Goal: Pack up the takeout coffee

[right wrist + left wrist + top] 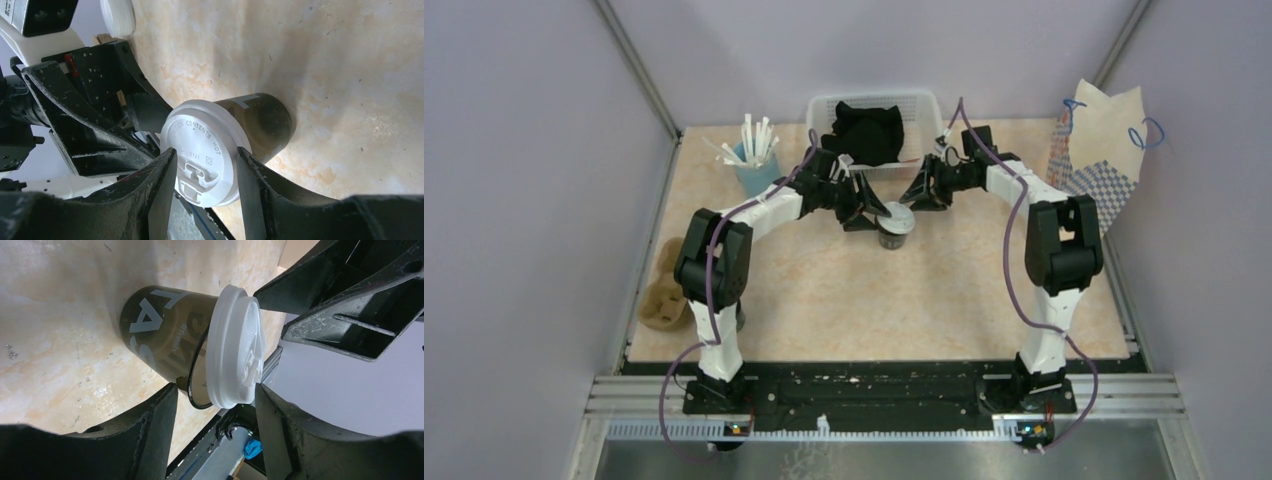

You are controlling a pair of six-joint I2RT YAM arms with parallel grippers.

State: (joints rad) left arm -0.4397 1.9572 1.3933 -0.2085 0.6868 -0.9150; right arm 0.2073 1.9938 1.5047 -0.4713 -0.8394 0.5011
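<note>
The takeout coffee cup (894,233), a dark olive-brown paper cup with pale lettering, stands on the table between the two pincers, and its round white plastic lid (235,345) is where both of them meet.

The left pincer (215,390) has its black fingers apart, one on each side of the lid's lower edge. There is a visible gap between one finger (150,425) and the lid, and the other finger stands right at the lid's rim. The lid sits askew on the cup, with part of the cup's dark rim showing beside it.

The right pincer (206,161) comes in from the opposite side. Its two black fingers overlap the lid's edge left and right, but I cannot tell whether they clamp it or only lie against it. In the overhead view the two pincers nearly touch across the cup.

The cup is a little behind the middle of the beige marbled tabletop (844,300). Just behind it is a white slatted plastic basket (921,103) holding something black. To the back left stands a blue cup full of white sticks (754,160). A brown moulded-pulp carrier (662,290) lies at the left edge, well apart from the cup. A tan paper bag with blue handles (1104,135) leans at the right wall.
</note>
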